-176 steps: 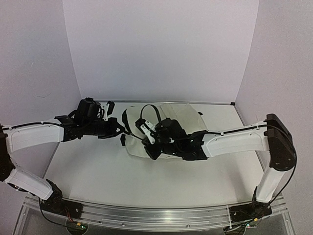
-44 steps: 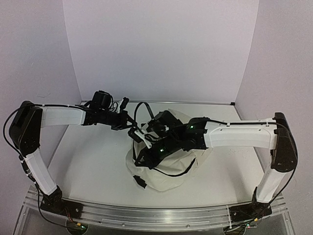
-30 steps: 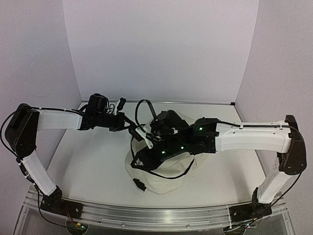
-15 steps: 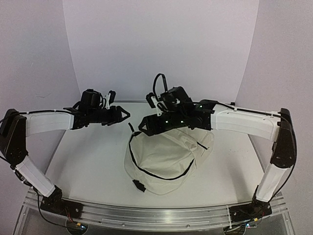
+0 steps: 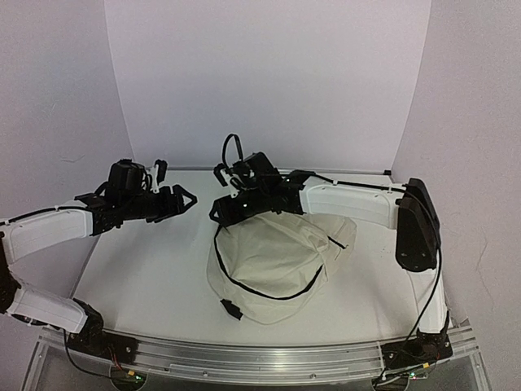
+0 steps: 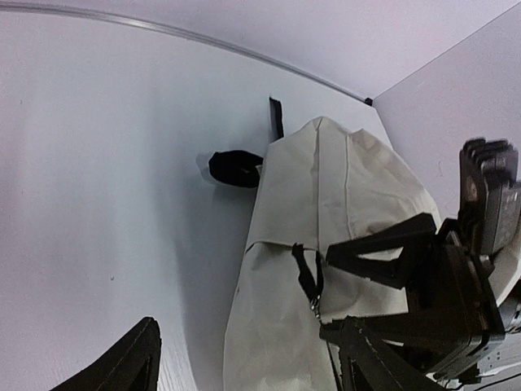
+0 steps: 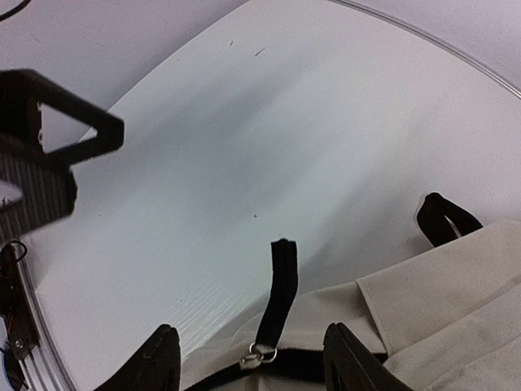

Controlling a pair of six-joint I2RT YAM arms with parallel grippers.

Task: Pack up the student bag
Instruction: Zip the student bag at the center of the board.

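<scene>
Cream bag [image 5: 273,269] mid-worktop [image 5: 138,277], close to the front edge; left claw [image 5: 186,198] and right claw [image 5: 220,213] open at its far corner.

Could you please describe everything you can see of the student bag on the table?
The student bag is a cream fabric backpack, slumped on the table, its black zipper curving across the top. A black pull tab with a metal ring sticks up from the bag at the zipper's end, a black loop nearby. The right claw hovers open above its far edge, holding nothing.
</scene>
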